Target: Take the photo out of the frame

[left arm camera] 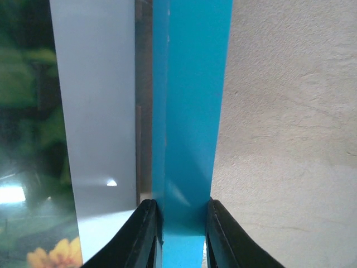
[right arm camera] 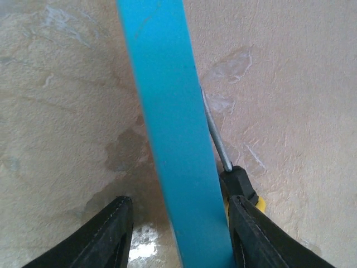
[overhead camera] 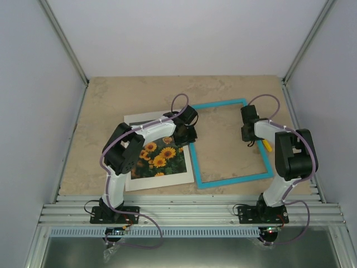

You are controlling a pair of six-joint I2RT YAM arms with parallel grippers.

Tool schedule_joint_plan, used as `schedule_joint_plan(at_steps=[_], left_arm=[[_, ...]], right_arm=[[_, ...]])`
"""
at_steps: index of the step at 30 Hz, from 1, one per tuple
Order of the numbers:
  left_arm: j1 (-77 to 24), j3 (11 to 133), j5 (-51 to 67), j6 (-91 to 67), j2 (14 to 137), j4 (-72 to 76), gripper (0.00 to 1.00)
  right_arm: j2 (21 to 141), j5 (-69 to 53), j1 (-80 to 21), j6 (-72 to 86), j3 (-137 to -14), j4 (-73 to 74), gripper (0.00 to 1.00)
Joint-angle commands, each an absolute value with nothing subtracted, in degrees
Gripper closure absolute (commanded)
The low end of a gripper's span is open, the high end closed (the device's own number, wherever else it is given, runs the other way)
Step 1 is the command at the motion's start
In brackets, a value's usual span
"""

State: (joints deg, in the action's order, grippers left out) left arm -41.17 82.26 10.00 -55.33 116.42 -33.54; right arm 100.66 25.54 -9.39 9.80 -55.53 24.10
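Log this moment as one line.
photo: out, left of frame | left gripper: shut on frame | right gripper: open, astride frame | screwdriver: beside right rail

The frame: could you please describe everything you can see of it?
The frame is a thin turquoise rectangle, lying flat on the table, empty, with the tabletop showing through. The left gripper has its jaws shut on the left bar; the right gripper straddles the right bar, jaws open. The photo lies beside its left bar, a screwdriver by its right.
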Motion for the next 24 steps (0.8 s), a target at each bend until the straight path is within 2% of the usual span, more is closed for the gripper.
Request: schedule_joint_plan(at_steps=[1,10,17,24], left_arm=[[-44.5,85.1,17.5,-55.8,116.8,-23.9,0.78],[-43.5,85.1,13.4,-54.1,114.9,-26.0,0.64],[-42.3,83.6,10.7,-52.5,111.6,-27.5,0.51],[-41.3,81.0,12.8,-52.8,110.9,-25.5,0.49]], right_arm=[[97.7,13.7,-11.9,11.9,-56.4,23.4,0.50],[92.2,11.7,-12.5,13.5,-54.3,24.5,0.42],[89.0,12.9,-12.8,14.6,-54.2,26.9,0.32],[87.3,15.7,-12.8,15.5,-53.6,27.1,0.24]])
